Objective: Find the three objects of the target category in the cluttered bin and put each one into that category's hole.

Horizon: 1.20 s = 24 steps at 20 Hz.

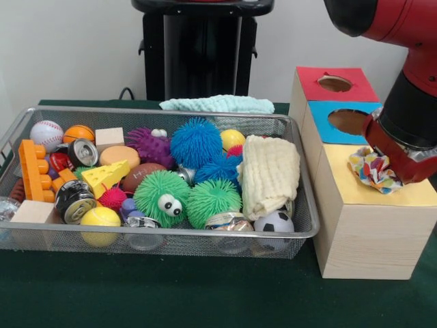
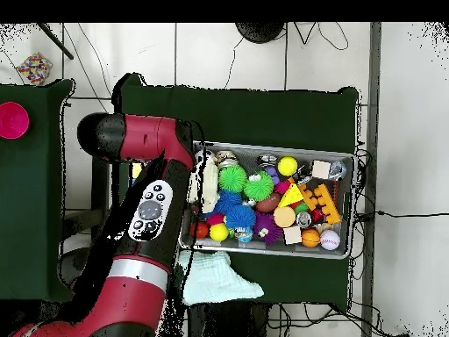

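A multicoloured patterned cloth (image 1: 372, 169) lies bunched on the yellow top of the wooden hole box (image 1: 369, 232), right against the end of my arm. My gripper (image 1: 395, 161) is down at that cloth, hidden behind the red and black wrist. A cream folded cloth (image 1: 271, 174) (image 2: 209, 184) rests in the right end of the wire bin (image 1: 164, 240). A pale teal cloth (image 1: 217, 104) (image 2: 219, 281) lies on the table behind the bin. In the overhead view my arm (image 2: 145, 211) covers the box.
The bin (image 2: 352, 204) holds fuzzy balls, cans, sports balls, wooden blocks, an orange brick (image 1: 31, 169) and a cheese wedge (image 1: 106, 178). The box also has a red section with a hole (image 1: 334, 83) and a blue section with a hole (image 1: 347, 121).
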Each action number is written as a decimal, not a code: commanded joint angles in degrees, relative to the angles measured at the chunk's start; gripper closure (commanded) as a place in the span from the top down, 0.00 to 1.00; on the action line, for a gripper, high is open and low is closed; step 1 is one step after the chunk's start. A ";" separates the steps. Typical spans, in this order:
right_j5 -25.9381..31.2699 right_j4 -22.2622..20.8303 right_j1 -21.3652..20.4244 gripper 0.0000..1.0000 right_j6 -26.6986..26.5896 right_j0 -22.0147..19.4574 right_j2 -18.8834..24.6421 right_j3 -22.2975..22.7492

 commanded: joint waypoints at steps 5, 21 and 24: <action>-1.32 -2.41 7.67 1.00 4.85 -1.94 5.26 3.18; 7.58 -2.81 -1.38 1.00 4.59 -1.69 2.24 4.99; 8.35 -3.01 -2.44 1.00 4.28 -1.94 1.79 5.17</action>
